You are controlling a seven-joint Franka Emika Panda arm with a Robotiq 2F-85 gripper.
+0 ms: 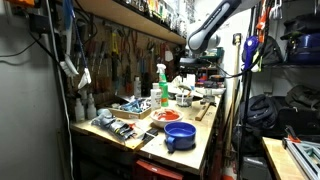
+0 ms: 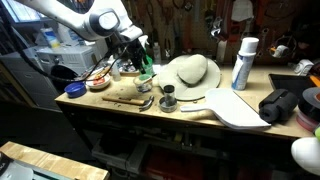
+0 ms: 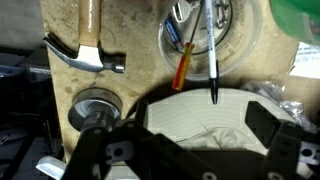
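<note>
My gripper (image 3: 198,128) is open and empty, hovering above the workbench. Right below it in the wrist view lies a white brimmed hat (image 3: 205,120). The hat shows in an exterior view (image 2: 190,72) to the right of my gripper (image 2: 136,50). Beyond the hat in the wrist view stands a clear cup (image 3: 210,35) holding pens and an orange-handled screwdriver. A hammer (image 3: 85,50) lies to the left, with a small round tin (image 3: 92,106) near it. The arm hangs over the far end of the bench in an exterior view (image 1: 203,45).
The bench carries a green spray bottle (image 1: 162,85), a white bowl (image 1: 165,116), a blue bowl (image 1: 180,136), a white spray can (image 2: 243,62), a white paddle-shaped board (image 2: 235,108) and a black bag (image 2: 283,105). Tools hang on the back wall and a shelf runs overhead.
</note>
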